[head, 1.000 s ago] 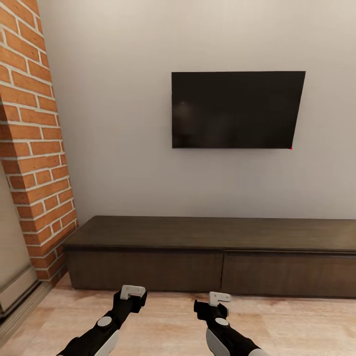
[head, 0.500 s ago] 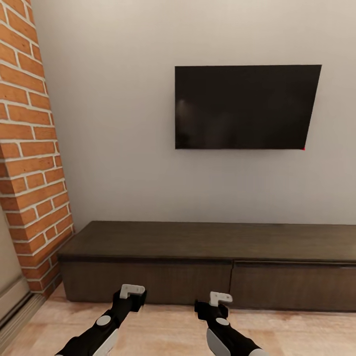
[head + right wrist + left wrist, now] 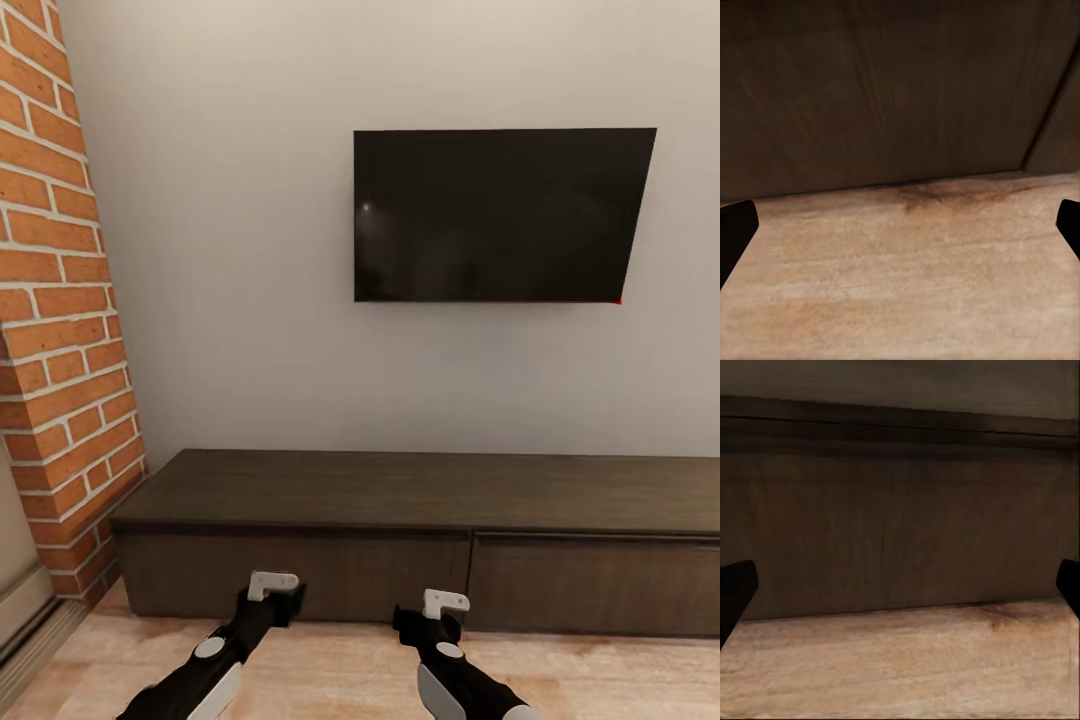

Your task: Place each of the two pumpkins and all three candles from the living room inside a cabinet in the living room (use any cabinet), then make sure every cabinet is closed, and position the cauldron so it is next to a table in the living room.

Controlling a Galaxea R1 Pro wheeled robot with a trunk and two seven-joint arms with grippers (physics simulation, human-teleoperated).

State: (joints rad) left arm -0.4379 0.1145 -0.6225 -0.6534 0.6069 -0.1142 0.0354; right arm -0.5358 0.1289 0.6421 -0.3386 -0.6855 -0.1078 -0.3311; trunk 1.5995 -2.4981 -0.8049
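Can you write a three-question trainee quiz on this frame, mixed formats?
1. True or false: both cabinet fronts look closed.
2. What hangs on the wall above the cabinet? A) mirror B) TV C) shelf
3. Fill in: the wall at the cabinet's left end is made of ____.

Key:
1. True. Both fronts sit flush, with only a thin seam between them.
2. B. A dark TV is mounted there.
3. Brick.

Note: left gripper and right gripper hover low before the fronts, jaws open and empty.
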